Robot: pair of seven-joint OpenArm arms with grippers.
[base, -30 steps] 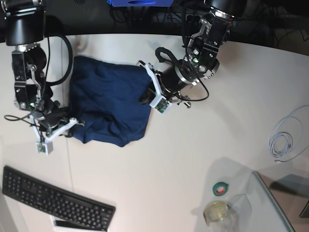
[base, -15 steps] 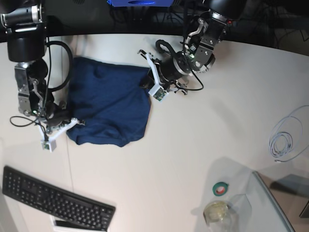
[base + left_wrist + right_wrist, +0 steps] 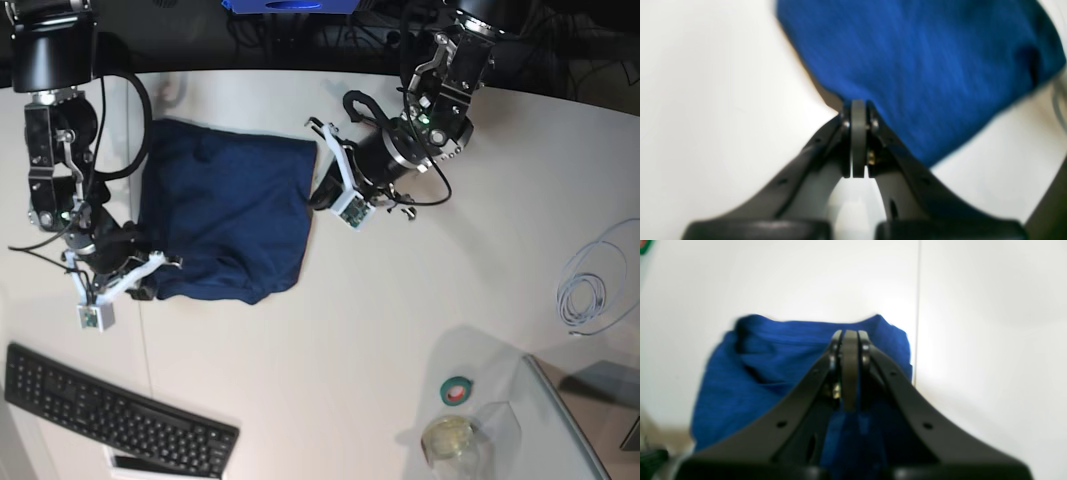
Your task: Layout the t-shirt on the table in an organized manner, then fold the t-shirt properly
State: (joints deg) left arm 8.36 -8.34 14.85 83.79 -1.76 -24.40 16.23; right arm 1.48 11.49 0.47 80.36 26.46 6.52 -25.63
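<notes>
- The shirt (image 3: pixel 225 220) was spread in a rumpled block on the worktop (image 3: pixel 400 320), toward its far left in the base view.
- The left fingers (image 3: pixel 858 110) were pressed together by the shirt's edge.
- The right fingers (image 3: pixel 850 340) were shut above cloth at the opposite corner.
- A keyboard (image 3: pixel 110 410) lay near the front.

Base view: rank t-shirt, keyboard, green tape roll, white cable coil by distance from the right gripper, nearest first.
From the right gripper, at the picture's left:
1. t-shirt, just under the gripper.
2. keyboard, below it, at the lower left.
3. green tape roll, lower right of centre.
4. white cable coil, near the right edge.
</notes>
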